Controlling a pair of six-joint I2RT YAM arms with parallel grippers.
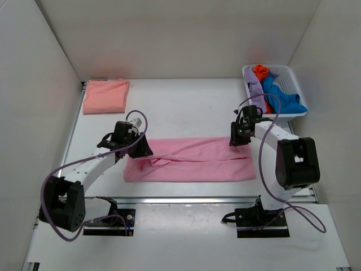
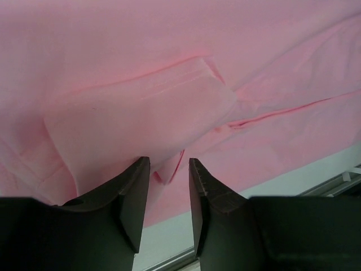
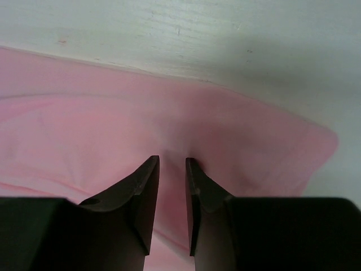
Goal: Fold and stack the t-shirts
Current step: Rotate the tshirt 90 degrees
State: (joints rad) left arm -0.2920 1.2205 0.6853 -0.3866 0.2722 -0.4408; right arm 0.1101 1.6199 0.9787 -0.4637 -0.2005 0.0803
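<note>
Pink shirt [image 1: 192,160] lies in a long folded strip. Left gripper [image 2: 169,166] is over its left end, jaws slightly spread, a cloth tab showing in the gap. Right gripper [image 3: 172,164] is at its far right corner, jaws nearly together; can't tell if it's pinching cloth. Salmon shirt [image 1: 105,96] sits folded, far-left of it. Basket [image 1: 280,68] far-right, contents jumbled.

The left arm [image 1: 93,166] stretches low toward 2 o'clock. The left tool [image 1: 141,148] points down, its jaws a little apart. The right arm [image 1: 271,135] bends toward 10 o'clock. The right tool [image 1: 237,138] points down too, with only a thin gap between its jaws.
</note>
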